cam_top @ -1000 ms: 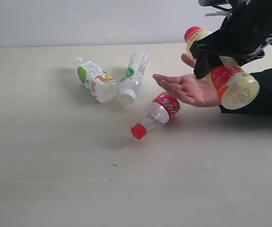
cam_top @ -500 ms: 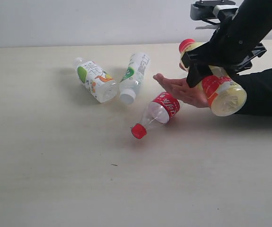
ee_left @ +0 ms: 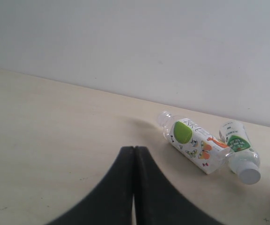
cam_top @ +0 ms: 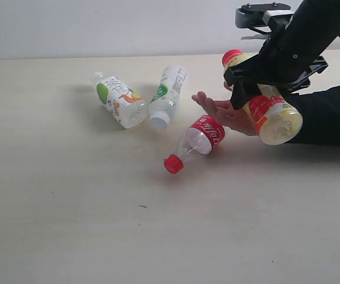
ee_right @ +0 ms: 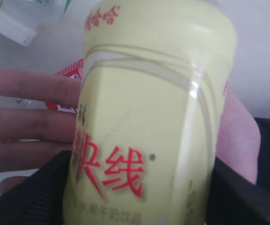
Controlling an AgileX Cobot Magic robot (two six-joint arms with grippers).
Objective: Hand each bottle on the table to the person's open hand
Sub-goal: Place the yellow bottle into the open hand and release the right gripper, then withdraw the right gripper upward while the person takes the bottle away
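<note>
My right gripper point(cam_top: 258, 83) is shut on the yellow-labelled, red-capped bottle point(cam_top: 273, 112) and holds it tilted just above the person's open hand point(cam_top: 220, 111), palm up on the table point(cam_top: 69, 207). In the right wrist view the yellow bottle point(ee_right: 149, 117) fills the frame between the fingers point(ee_right: 45, 187), with the hand point(ee_right: 27, 117) behind it. The clear red-labelled bottle point(cam_top: 196, 141) lies by the hand's fingertips. Two white-capped bottles point(cam_top: 119, 100) point(cam_top: 167, 94) lie further left, both also in the left wrist view point(ee_left: 193, 144) point(ee_left: 240, 151). My left gripper point(ee_left: 134, 150) is shut and empty.
A black sleeve point(cam_top: 329, 115) rests on the table at the right edge. A pale wall point(cam_top: 99, 26) runs behind the table's far edge. Bare tabletop spreads across the front and left.
My right gripper has carried the yellow bottle down and to the left, from beside the palm to just over it. The hand and the other bottles have stayed put.
</note>
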